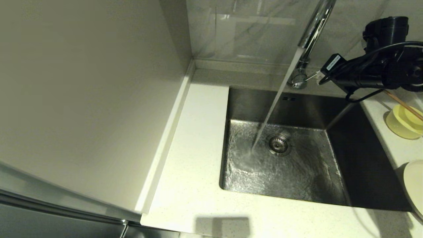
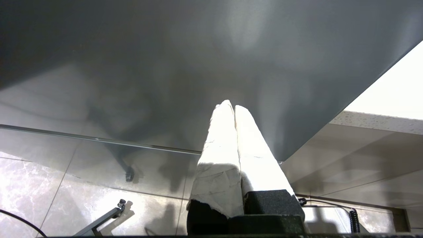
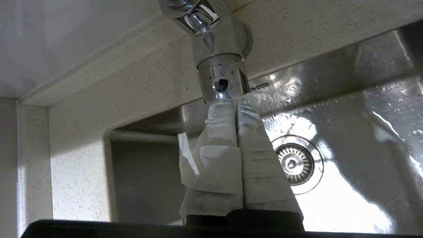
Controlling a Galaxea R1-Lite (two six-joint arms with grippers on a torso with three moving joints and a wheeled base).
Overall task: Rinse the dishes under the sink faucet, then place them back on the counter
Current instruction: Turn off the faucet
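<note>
This is a home kitchen. A square steel sink (image 1: 290,152) is sunk into a pale speckled stone tabletop (image 1: 191,185), and a chrome gooseneck faucet (image 1: 312,31) at its 12 o'clock edge runs water (image 1: 274,109) toward the round drain strainer (image 1: 279,144). A glossy grey-veined marble wall (image 1: 251,29) backs it. At the sink's 3 o'clock, tableware waits: a yellow-green bowl (image 1: 401,127), wooden chopsticks (image 1: 404,105) and a cream plate (image 1: 414,186).

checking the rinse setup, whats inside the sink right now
Inside the sink: only running water from the faucet, landing beside the drain strainer. No dishes are in it. The right claw, shut, sits at the faucet base. The basin's near wall is hidden.
</note>
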